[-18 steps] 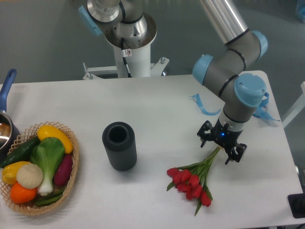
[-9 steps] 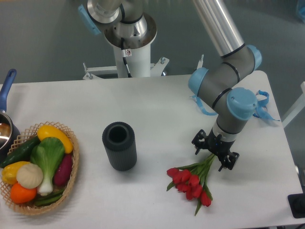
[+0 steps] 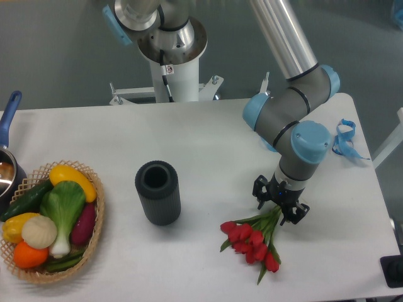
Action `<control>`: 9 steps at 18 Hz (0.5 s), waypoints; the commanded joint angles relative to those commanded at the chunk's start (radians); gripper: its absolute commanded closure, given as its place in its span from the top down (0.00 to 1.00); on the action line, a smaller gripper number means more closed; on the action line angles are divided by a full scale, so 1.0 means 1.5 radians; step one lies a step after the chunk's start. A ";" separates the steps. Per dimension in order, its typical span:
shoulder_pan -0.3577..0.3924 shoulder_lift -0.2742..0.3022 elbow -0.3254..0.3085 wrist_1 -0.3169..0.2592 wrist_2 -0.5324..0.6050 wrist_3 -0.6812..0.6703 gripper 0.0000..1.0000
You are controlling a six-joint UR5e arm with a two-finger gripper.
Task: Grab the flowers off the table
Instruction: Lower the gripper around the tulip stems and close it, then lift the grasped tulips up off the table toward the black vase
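Near the camera, the flowers (image 3: 253, 241) lie flat on the white tabletop (image 3: 208, 145), red heads toward the front edge and green stems running up and to the right, so the bunch's long axis slants away from the viewer. Directly over the upper stem ends, the end effector (image 3: 279, 203) hangs with its two dark fingers spread apart on either side of the stems, gripping nothing, so the bunch extends down and to the left from it. Farther back sit a dark ribbed cylinder (image 3: 158, 192) and blue ribbon; a vegetable basket (image 3: 50, 221) sits at the far left, about as near as the flowers.
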 joint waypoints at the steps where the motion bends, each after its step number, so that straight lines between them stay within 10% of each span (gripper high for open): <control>1: 0.000 0.000 0.002 0.001 -0.001 -0.006 0.36; 9: 0.001 0.004 0.009 0.010 -0.004 -0.037 0.14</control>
